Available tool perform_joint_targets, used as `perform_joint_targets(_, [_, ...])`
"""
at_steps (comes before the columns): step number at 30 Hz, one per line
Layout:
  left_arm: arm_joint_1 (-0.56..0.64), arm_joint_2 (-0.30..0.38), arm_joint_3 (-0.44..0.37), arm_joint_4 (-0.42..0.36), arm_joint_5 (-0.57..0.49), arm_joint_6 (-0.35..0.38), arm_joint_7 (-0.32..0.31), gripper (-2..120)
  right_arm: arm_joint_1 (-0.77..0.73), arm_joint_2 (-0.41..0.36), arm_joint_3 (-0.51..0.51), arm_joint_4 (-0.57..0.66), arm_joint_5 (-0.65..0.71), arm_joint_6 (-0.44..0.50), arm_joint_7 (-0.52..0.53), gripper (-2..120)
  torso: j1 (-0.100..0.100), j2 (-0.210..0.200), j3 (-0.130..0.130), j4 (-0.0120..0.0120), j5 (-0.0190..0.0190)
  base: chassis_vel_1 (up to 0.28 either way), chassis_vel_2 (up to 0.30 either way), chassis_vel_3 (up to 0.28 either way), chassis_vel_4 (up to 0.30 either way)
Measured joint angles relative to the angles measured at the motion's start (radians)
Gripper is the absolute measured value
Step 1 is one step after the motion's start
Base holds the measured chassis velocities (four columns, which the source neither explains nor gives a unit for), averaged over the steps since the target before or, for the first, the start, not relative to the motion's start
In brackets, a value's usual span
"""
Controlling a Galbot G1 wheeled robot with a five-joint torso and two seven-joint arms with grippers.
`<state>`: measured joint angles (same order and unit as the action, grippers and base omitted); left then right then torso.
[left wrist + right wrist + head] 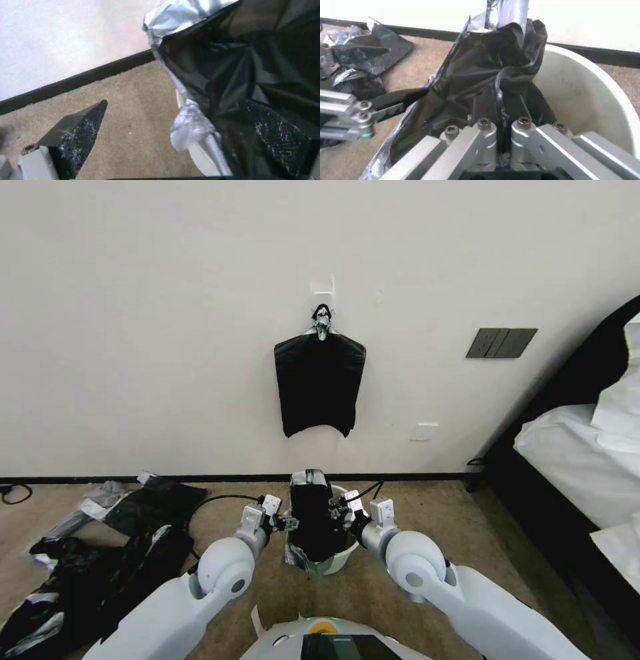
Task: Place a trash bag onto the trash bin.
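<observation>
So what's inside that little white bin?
The trash bag stands bunched up in the trash bin, right gripper pinching it, left gripper open around its edge. The bin's bottom is covered.

One trash bin, one trash bag (in it), two grippers, one hanging bundle
</observation>
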<state>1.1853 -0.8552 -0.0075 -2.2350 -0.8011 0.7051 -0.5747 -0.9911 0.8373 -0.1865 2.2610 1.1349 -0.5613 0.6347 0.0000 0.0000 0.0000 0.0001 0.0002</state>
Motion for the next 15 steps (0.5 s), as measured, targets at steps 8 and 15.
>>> perform_joint_targets(8, [-0.067,-0.045,0.062,0.045,-0.054,0.028,-0.05,100,0.005,-0.003,-0.009,0.001,0.001,0.0,0.0,0,0.0,0.0,0.0,-0.0002,-0.0002,0.0,0.0,0.0,0.0])
perform_joint_targets(15, [-0.179,-0.114,0.147,0.169,-0.209,0.032,-0.188,100,0.006,-0.004,-0.019,0.007,0.003,0.0,-0.003,0,0.0,0.0,0.0,-0.0004,-0.0003,0.0,0.0,0.0,0.0])
